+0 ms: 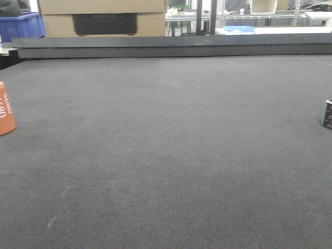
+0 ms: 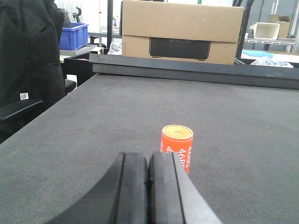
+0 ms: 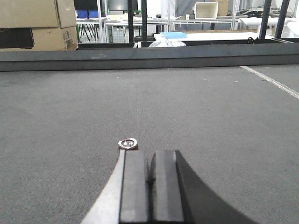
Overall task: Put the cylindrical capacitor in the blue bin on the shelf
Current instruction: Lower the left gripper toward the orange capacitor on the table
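An orange cylindrical capacitor (image 2: 177, 147) with white print stands upright on the dark mat, just ahead and slightly right of my left gripper (image 2: 149, 156). That gripper is shut and holds nothing. The same orange capacitor (image 1: 5, 109) shows at the left edge of the front view. A smaller dark capacitor (image 3: 127, 144) with a silver top stands just past the left fingertip of my right gripper (image 3: 150, 154), which is shut and empty. This dark capacitor (image 1: 327, 114) also shows at the right edge of the front view. The shelf and its blue bin are out of view.
A raised dark rail (image 1: 171, 45) runs along the mat's far edge. Behind it stand a cardboard box (image 2: 182, 30), a blue crate (image 2: 73, 35) on a far table, and white benches. A black chair with a jacket (image 2: 28, 60) stands left of the table.
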Available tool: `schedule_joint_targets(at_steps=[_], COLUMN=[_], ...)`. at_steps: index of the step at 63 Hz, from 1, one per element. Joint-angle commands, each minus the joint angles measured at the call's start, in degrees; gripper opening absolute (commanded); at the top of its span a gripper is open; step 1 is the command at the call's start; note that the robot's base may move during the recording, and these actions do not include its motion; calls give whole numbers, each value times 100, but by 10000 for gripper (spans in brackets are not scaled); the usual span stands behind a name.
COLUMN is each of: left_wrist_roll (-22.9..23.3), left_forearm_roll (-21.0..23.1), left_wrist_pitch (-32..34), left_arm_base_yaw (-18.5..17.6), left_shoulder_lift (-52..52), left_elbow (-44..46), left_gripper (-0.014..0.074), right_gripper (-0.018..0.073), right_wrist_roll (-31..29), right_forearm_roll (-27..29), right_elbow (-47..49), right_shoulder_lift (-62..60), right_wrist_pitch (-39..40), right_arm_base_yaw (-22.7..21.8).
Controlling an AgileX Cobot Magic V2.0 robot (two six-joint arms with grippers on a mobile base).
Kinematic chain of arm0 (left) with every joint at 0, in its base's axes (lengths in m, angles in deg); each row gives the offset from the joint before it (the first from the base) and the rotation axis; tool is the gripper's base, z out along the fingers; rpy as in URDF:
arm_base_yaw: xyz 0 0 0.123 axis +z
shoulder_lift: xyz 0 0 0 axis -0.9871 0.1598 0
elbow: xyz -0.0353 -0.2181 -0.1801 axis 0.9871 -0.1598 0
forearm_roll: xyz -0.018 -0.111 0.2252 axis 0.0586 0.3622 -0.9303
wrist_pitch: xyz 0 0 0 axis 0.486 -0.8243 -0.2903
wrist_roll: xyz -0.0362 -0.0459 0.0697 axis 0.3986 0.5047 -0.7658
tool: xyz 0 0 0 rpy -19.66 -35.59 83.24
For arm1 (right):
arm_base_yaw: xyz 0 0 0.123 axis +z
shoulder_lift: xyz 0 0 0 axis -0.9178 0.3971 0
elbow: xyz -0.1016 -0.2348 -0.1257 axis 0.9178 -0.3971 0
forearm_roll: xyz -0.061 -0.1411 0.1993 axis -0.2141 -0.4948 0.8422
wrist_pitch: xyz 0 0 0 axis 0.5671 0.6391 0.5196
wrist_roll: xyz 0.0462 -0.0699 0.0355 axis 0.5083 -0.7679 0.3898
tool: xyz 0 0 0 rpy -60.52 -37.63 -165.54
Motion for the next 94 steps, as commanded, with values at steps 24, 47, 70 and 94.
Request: schedule_joint_targets(at_steps=[24,47,70,94], left_wrist_roll=[23,23,23,13], left_forearm_roll=[-12,-12,-38,-472], left_wrist_pitch=[94,551,1172,-1335], left_arm_base_yaw=[-19,-18,-18,-18], left_shoulder_lift=[-24,-24,-24,1461], left_elbow=[14,14,589,3449], left_gripper=[-111,-111,-111,356], right_gripper=[-155,-155,-155,246], right_wrist_roll=[-23,-23,-23,-23], right_forearm_roll=[-43,-43,-29,-50], right_elbow=[2,2,972,3411], right_shoulder_lift=[-17,-17,-17,1522], right_wrist_pitch=[126,463,1052,161], right_arm_base_yaw=[4,4,4,4])
